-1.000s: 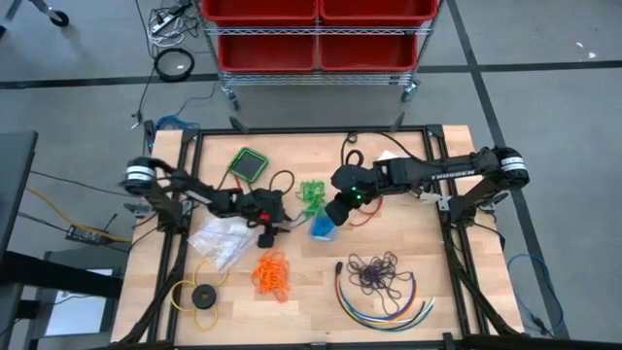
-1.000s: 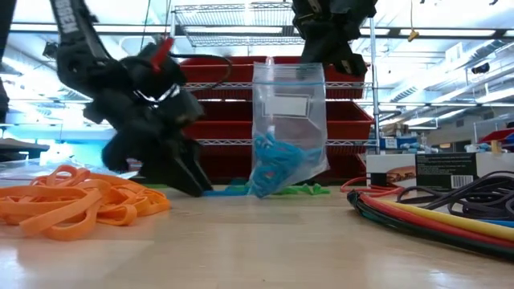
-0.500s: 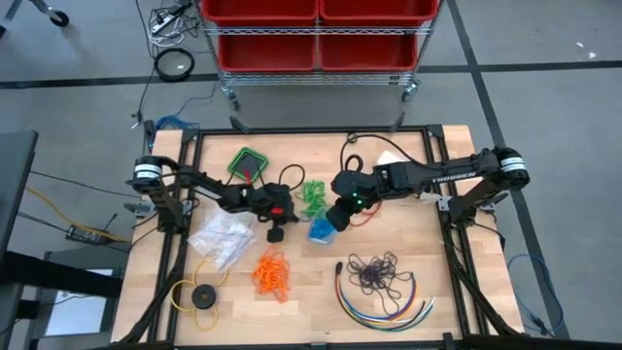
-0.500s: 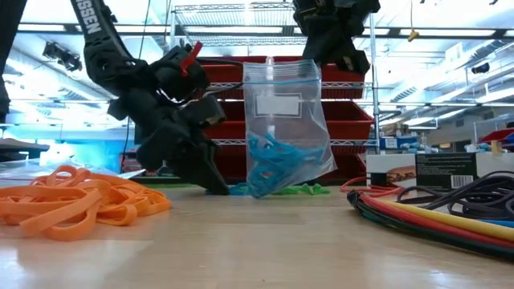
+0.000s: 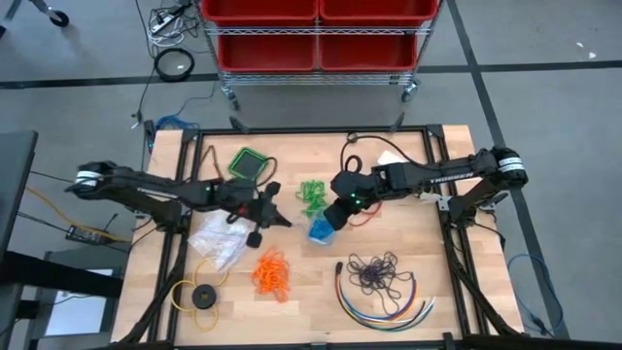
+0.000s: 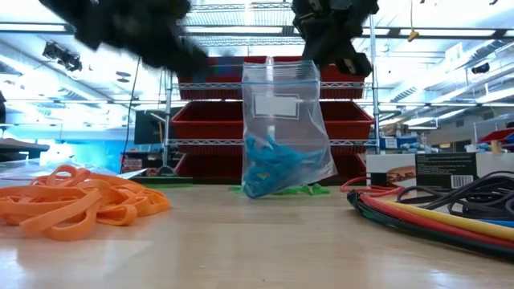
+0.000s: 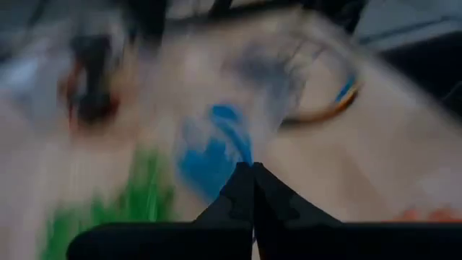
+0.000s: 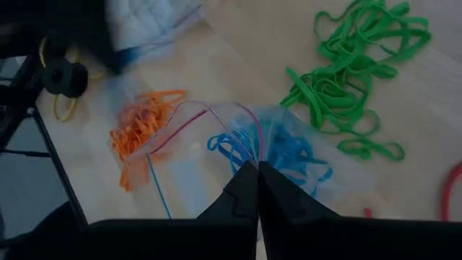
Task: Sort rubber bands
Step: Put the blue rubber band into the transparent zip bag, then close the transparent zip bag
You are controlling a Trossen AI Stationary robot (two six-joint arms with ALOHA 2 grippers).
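A clear zip bag with blue rubber bands in it stands upright mid-table, with my right gripper shut on its top. Loose bunches lie around it: green behind, orange in front, dark purple at the front right. My left gripper hovers shut, left of the bag and well above the table. It is blurred in its own wrist view, so I cannot tell whether a band is between its fingers. My right gripper pinches the bag's mouth edge between its two fingers, slanting down from above and from the table's right. The mouth gapes open on the near side. The bag hangs upright below the fingers, and its bottom rests on the table. My left gripper: I cannot tell whether it touches anything.
A pile of empty clear bags lies at the left, with a yellow ring with a black disc in front of it. Coloured cables curve at the front right. A green square object lies at the back left.
My left gripper stood with its fingertips on the table just left of the bag, shut there, then rose quickly and drew back a little toward the table's left. The bag in my right gripper has swung slightly, and its bottom has stayed on the table.
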